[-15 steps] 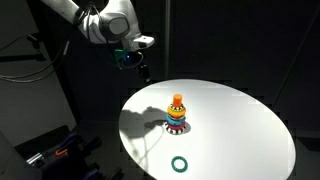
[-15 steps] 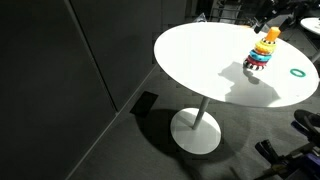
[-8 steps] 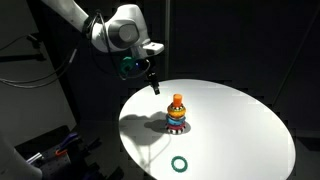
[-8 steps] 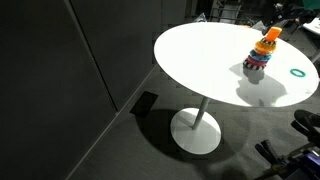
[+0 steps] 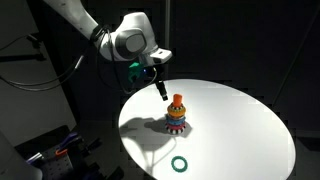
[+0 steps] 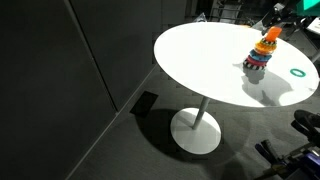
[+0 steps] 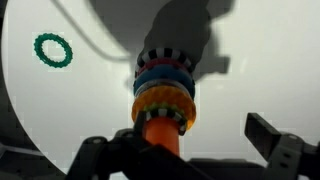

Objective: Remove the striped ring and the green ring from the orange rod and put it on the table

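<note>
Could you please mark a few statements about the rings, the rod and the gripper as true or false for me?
1. The green ring lies on the table, off the orange rod. True.
2. The striped ring has been taken off the rod. False: it sits on the rod, on top of the other rings.
3. The gripper is shut on a ring. False: it is open and empty, in the air near the stacking toy.
4. The stacking toy stands upright on the table. True.
</note>
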You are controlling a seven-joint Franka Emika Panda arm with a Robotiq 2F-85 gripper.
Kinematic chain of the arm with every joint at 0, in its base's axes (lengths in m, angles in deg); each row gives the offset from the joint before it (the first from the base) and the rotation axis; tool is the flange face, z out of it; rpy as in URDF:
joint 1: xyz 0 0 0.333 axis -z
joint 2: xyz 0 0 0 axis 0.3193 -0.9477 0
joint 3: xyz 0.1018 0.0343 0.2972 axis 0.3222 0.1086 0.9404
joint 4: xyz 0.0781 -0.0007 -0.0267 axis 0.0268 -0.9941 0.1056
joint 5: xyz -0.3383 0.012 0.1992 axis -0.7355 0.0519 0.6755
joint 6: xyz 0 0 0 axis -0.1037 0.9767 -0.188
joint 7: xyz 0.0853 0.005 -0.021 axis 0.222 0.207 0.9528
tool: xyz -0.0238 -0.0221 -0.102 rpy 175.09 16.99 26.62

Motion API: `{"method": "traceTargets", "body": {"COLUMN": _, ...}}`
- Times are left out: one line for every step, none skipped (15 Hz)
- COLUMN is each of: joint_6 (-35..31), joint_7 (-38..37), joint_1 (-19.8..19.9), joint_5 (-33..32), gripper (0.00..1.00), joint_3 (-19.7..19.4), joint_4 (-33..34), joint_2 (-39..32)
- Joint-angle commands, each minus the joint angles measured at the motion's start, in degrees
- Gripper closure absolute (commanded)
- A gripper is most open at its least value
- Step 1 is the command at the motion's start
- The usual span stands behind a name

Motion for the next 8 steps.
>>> {"method": "traceTargets", "body": {"joint_6": -3.0, "joint_7": -3.5, "joint_1": -0.5, "joint_5": -1.9, "gripper": 0.00, "joint_3": -2.0, "joint_4": 2.2, "joint_2": -2.6}}
{"method": "traceTargets", "body": {"joint_6": -3.9, "joint_7": -4.2, "joint_1": -0.7, "joint_5": -2.2, "gripper": 0.00, "joint_3": -2.6, "joint_4": 2.4, "joint_2": -3.1}}
{"method": "traceTargets", "body": {"joint_6": -4.6, "joint_7": -4.5, "joint_1": -0.8, "joint_5": -2.4, "gripper": 0.00, "joint_3": -3.2, "joint_4": 2.7, "joint_2": -3.8}}
{"method": "traceTargets", "body": {"joint_6": -5.2, "joint_7": -5.1, "joint_1": -1.0, "joint_5": -2.5, "gripper": 0.00, "joint_3": -3.7, "joint_4": 3.0, "joint_2": -4.4}}
{"method": "traceTargets", "body": {"joint_6": -5.7, "joint_7": -5.3, "joint_1": -1.1, "joint_5": -2.5, "gripper": 0.00, "joint_3": -4.3, "joint_4": 3.3, "joint_2": -5.1}}
{"method": "traceTargets", "body": {"joint_6": -6.1, "joint_7": -5.5, "joint_1": -1.4, "joint_5": -2.5, "gripper": 0.00, "joint_3": -4.9, "joint_4": 3.6, "joint_2": -5.6}}
{"method": "traceTargets", "body": {"joint_6": -6.6, "joint_7": -6.1, "joint_1": -1.8, "joint_5": -2.9, "gripper": 0.00, "joint_3": -5.6, "joint_4": 3.9, "joint_2": -6.3}}
{"method": "traceTargets", "body": {"joint_6": -6.9, "joint_7": -6.3, "joint_1": -2.1, "joint_5": -2.8, "gripper": 0.00, "joint_3": -6.1, "joint_4": 4.2, "joint_2": -6.8}}
